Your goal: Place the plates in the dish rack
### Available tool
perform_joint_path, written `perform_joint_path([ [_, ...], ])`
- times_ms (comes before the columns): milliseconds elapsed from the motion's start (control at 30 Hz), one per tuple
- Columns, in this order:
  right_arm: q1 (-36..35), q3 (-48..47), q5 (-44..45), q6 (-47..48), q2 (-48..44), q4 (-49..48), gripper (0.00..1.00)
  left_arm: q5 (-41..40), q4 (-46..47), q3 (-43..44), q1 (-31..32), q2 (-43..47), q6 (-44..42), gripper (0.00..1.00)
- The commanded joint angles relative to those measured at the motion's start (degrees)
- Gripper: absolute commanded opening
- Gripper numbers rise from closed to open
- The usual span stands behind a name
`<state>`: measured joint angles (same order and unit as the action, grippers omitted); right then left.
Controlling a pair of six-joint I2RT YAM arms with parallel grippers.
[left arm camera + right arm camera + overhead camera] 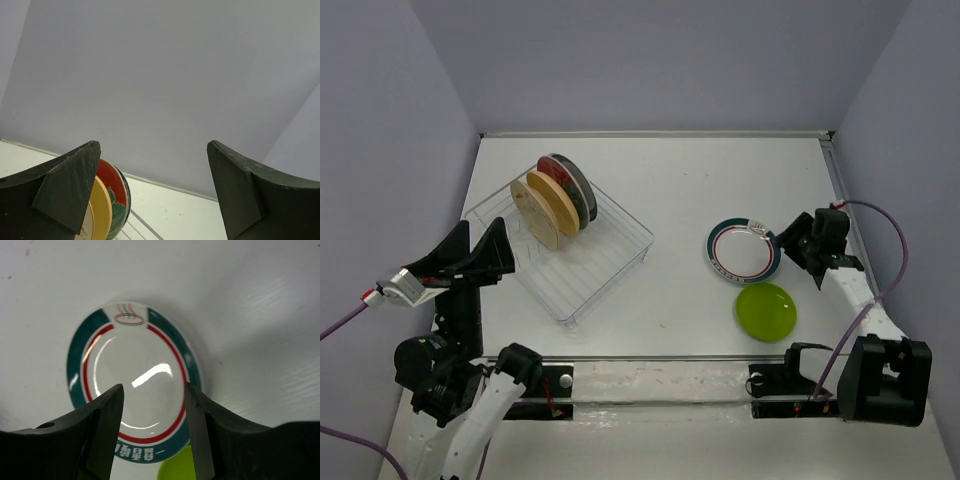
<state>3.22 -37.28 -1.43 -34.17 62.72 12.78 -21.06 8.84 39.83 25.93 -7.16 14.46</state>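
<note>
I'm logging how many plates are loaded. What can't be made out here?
- Top view: the plates in the rack overlap, count unclear.
- Left wrist view: those plates sit mostly behind a finger.
- Right wrist view: the green plate is cut by the bottom edge.

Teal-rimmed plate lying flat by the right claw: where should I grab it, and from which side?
I'd pinch its rim at the right edge, coming in from the right, where the right claw hovers. The teal-rimmed plate lies flat, so only the rim offers a lip, and the lime plate crowds its near side.
</note>
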Motion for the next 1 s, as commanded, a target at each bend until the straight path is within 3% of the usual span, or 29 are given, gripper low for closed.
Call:
perform_joint_path([
  [0,8.5,3.5,-10.2,-3.3,0.5,-2.4,0.58,0.8,3.3,0.1,0.4,-1.7,0.0,0.99],
  [233,11.2,6.1,-14.1,-1.1,4.6,-4.5,0.59,1.0,3.1,0.2,0.5,-2.3,0.0,0.99],
  [500,13.1,9.3,-21.2,-3.3,13.8,-14.9,0.49,1.2,3.1,0.2,0.5,-2.8,-0.1,0.99],
  [600,13.1,10.2,-23.9,-4.8,17.2,-20.0,0.4,0.9,3.1,0.2,0.5,-2.9,-0.1,0.99],
  [700,13.1,11.2,-26.7,-6.9,19.5,-26.9,0.22,1.2,3.1,0.2,0.4,-3.3,-0.2,0.99],
  [733,13.1,11.3,-26.5,-7.4,20.5,-28.4,0.09,1.2,3.1,0.2,0.4,-3.4,-0.2,0.99],
  [867,13.1,10.9,-25.0,-10.4,17.8,-34.9,0.07,1.4,3.1,0.2,0.4,-4.2,-0.3,0.99],
  [967,11.1,6.6,-19.5,-10.7,9.4,-30.9,0.07,1.5,3.0,0.2,0.2,-4.8,-0.3,0.99],
])
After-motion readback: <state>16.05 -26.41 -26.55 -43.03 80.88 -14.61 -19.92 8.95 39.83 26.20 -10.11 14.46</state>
